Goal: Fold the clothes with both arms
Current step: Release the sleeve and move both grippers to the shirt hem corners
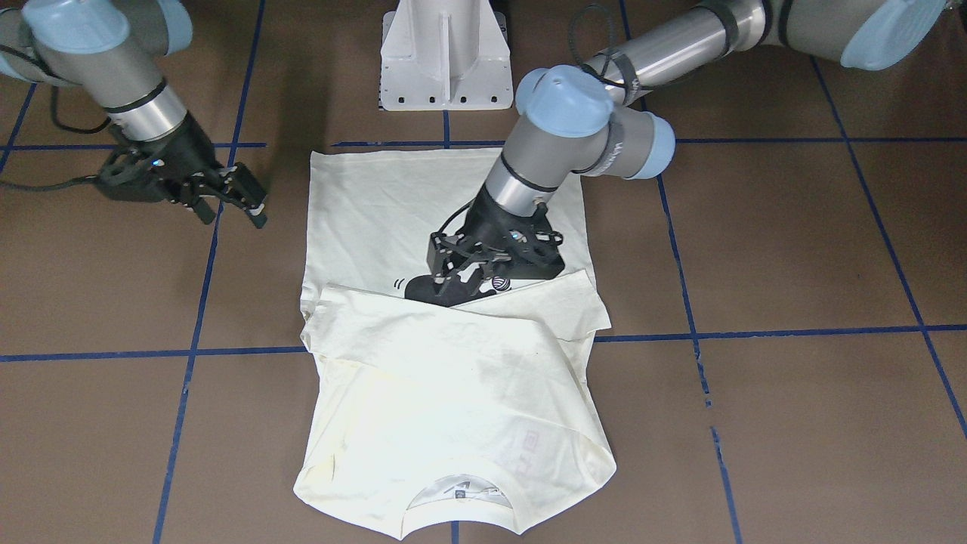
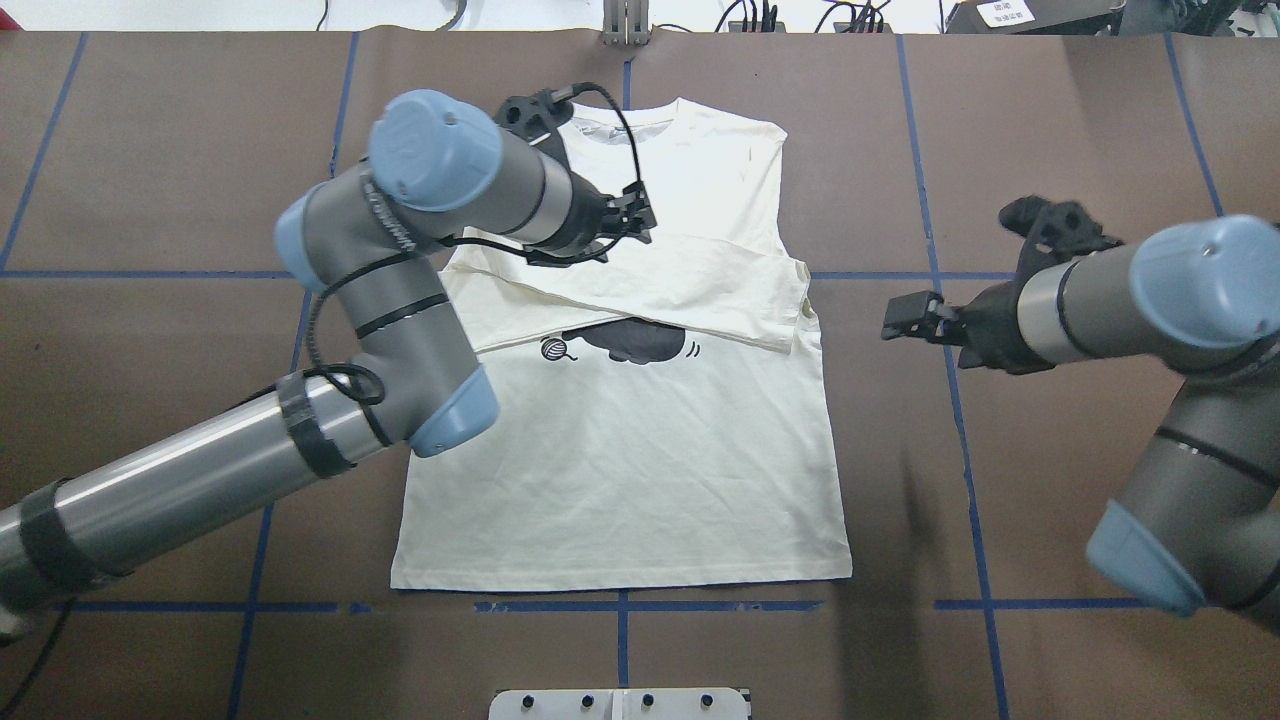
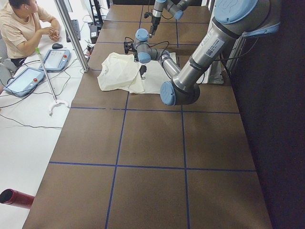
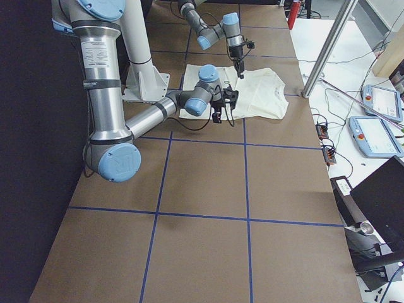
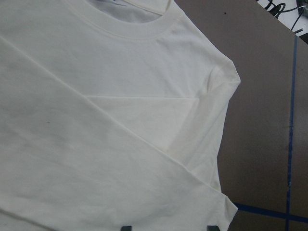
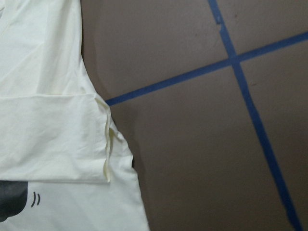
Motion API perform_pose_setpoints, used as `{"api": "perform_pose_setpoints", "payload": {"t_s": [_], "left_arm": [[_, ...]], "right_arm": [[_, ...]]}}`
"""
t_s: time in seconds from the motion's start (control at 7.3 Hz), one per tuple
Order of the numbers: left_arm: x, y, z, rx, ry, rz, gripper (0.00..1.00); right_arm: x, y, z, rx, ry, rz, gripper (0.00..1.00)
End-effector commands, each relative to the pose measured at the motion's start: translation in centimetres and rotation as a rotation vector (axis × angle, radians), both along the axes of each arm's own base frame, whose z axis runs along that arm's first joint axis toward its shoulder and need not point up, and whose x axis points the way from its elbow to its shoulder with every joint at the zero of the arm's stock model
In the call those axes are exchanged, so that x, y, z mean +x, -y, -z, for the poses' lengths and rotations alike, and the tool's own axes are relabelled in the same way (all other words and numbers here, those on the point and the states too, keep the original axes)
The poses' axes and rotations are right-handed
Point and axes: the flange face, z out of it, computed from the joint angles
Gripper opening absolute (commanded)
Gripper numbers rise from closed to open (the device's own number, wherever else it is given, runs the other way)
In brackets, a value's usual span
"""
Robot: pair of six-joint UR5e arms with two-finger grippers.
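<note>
The brown surface (image 2: 1050, 120) is carrying the cream T-shirt (image 2: 640, 470), which is lying flat in the middle, print up. Its collar is pointing away from the robot and its hem (image 2: 620, 582) is sitting nearest the base. The left arm (image 2: 400, 300) is reaching over the shirt's chest, while the right arm (image 2: 1150, 300) is moving off the garment's side. Both sleeves (image 2: 690, 290) are lying crossed over the chest, partly covering the cat print (image 2: 630, 342).

The left tool (image 2: 635, 215) is hovering above the cloth with its fingers spread and nothing between them. The right tool (image 1: 233, 205) is hanging over bare surface, also spread and empty.

The shirt is looking light, limp and soft, so it is likely to sag and drag its layers if lifted from one point. Pinching the two hem corners together, one per tool, seems the safest hold.
</note>
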Motion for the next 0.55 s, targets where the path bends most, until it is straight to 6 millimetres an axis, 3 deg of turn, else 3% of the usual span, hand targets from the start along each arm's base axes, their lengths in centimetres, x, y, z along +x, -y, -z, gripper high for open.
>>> {"api": "perform_pose_setpoints", "payload": {"t_s": [0.0,0.14,0.41], "left_arm": [[-5.3,-1.9,-4.9,0.03,0.033,-0.025,0.59],[-5.1,-1.9,-5.6,0.023,0.043,-0.024,0.59],[-5.2,-1.8,-5.9,0.018,0.046,-0.02,0.59]], "right_arm": [[-7.4,-10.7,0.7,-0.057,-0.008,-0.083,0.92],[-10.0,-14.8,0.6,-0.039,-0.048,-0.113,0.92],[-11.8,-19.0,0.4,-0.073,-0.049,-0.139,0.85]]}}
